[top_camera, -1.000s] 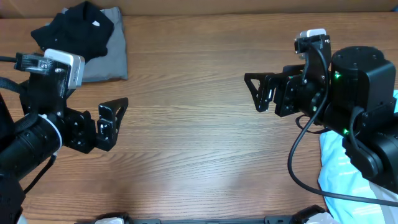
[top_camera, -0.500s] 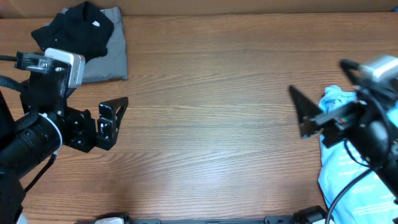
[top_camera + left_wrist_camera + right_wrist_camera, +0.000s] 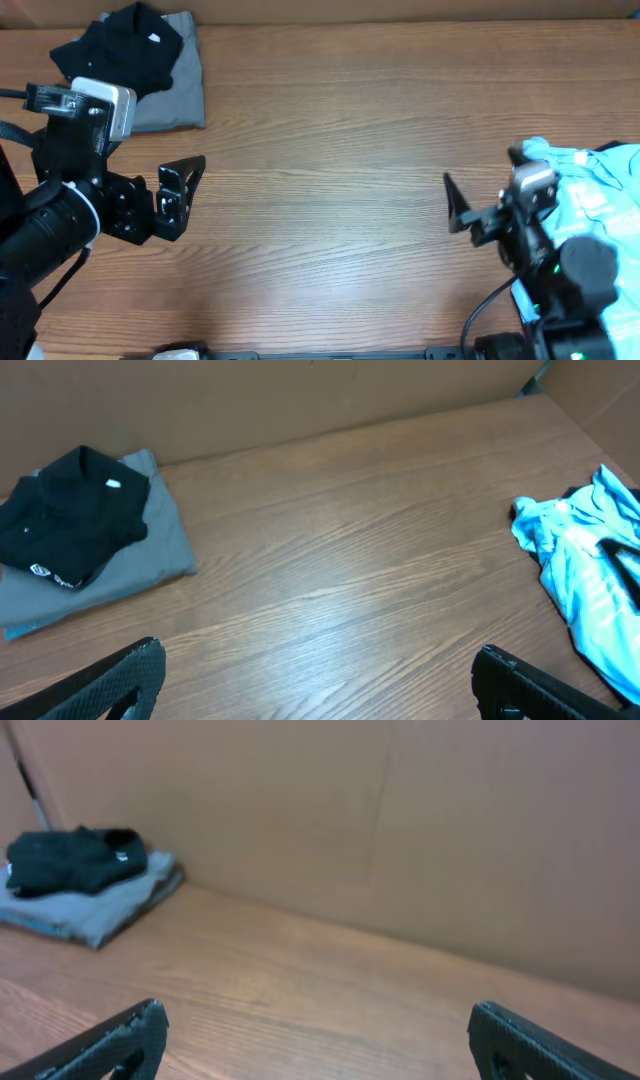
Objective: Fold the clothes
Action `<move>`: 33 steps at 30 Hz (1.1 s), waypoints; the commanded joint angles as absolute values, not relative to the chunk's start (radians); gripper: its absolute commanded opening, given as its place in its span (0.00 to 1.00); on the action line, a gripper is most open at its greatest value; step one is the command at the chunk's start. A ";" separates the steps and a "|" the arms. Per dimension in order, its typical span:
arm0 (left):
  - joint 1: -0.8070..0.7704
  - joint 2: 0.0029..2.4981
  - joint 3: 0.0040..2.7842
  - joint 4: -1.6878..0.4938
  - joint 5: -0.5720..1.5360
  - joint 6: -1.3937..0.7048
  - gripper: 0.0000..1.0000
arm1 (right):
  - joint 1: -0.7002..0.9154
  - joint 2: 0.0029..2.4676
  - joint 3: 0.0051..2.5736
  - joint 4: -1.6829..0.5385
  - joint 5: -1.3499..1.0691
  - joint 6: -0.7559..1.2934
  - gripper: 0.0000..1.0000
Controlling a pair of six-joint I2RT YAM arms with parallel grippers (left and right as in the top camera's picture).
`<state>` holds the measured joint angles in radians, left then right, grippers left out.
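Left gripper (image 3: 188,197): jaws spread wide, holding nothing. Black shirt (image 3: 125,45) lies bunched on folded grey garment (image 3: 182,92), well apart, off to gripper's side. Right gripper (image 3: 458,208): likewise wide, empty. Crumpled light blue tee (image 3: 590,175) lies just behind it.

Light blue tee (image 3: 600,168) partly under the right arm (image 3: 578,278), cut off by the overhead view's right edge.

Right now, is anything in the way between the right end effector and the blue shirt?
Nothing visible is. The open right end effector points away from the crumpled light blue tee, which lies behind it, beside its arm. The black shirt sits far off, across the table.
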<state>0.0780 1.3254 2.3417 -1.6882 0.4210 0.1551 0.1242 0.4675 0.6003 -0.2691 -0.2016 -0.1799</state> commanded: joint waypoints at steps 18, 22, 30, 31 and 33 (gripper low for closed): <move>0.072 1.329 2.339 -1.689 0.417 0.134 1.00 | 0.125 0.002 0.090 0.001 -0.287 -0.176 1.00; 0.072 1.328 2.339 -1.689 0.417 0.134 1.00 | 0.125 0.002 0.020 0.052 -0.314 -0.176 1.00; 0.072 1.329 2.339 -1.689 0.417 0.134 1.00 | 0.126 0.003 0.008 -0.004 -0.335 -0.176 1.00; 0.072 1.329 2.339 -1.689 0.417 0.134 1.00 | 0.126 0.003 0.008 -0.009 -0.335 -0.177 1.00; 0.072 1.329 2.339 -1.689 0.417 0.134 1.00 | 0.126 0.003 0.008 -0.022 -0.335 -0.177 1.00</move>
<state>0.0780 1.3262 2.3417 -1.6878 0.4210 0.1551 0.1249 0.0128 0.0181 -0.0113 -0.3264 -0.1810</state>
